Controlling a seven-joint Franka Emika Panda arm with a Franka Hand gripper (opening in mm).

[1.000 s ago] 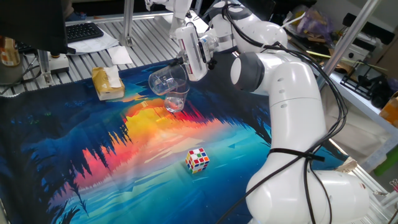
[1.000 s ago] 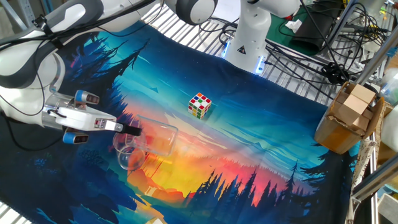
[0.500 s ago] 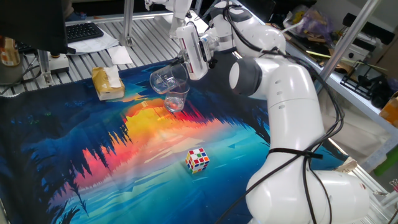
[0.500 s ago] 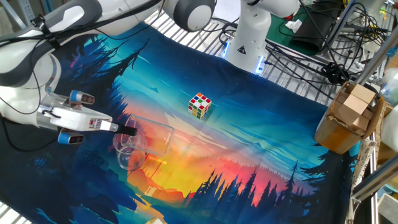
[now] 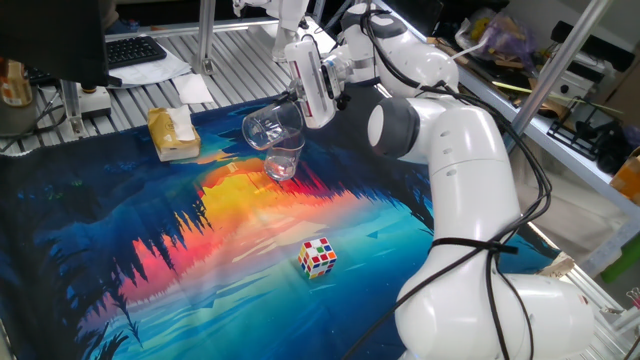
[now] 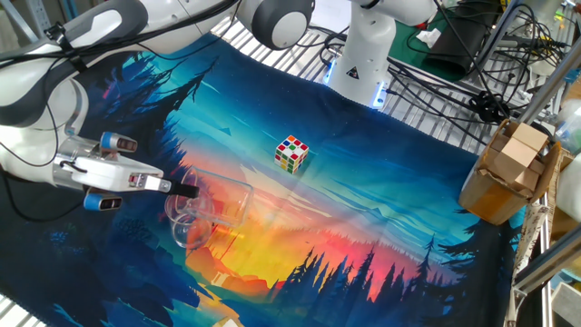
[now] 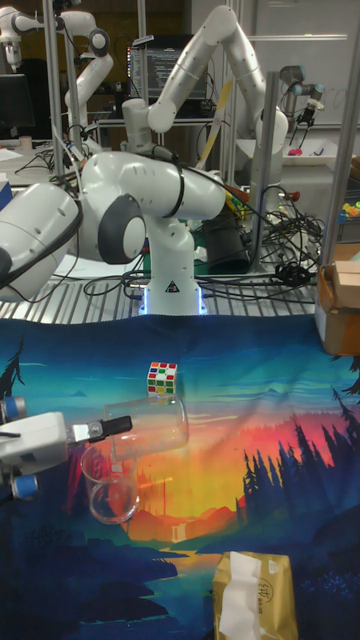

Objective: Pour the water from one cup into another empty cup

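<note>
My gripper (image 5: 297, 101) is shut on the rim of a clear glass cup (image 5: 270, 127), held tipped on its side in the air. Directly under it a second clear cup (image 5: 283, 161) stands upright on the printed mat. In the other fixed view the tipped cup (image 6: 224, 200) lies almost level, the gripper (image 6: 187, 191) is at its left end, and the standing cup (image 6: 190, 228) is below it. The tall fixed view shows the same: gripper (image 7: 118, 427), tipped cup (image 7: 150, 424), standing cup (image 7: 110, 488). I cannot make out the water in either cup.
A Rubik's cube (image 5: 318, 256) sits on the mat between the cups and the robot base (image 6: 363, 56). A tan tissue pack (image 5: 173, 133) lies near the mat's edge beside the cups. A cardboard box (image 6: 508, 173) stands at the mat's far side.
The gripper and the tipped cup have shifted only slightly. The standing cup and the cube have not moved.
</note>
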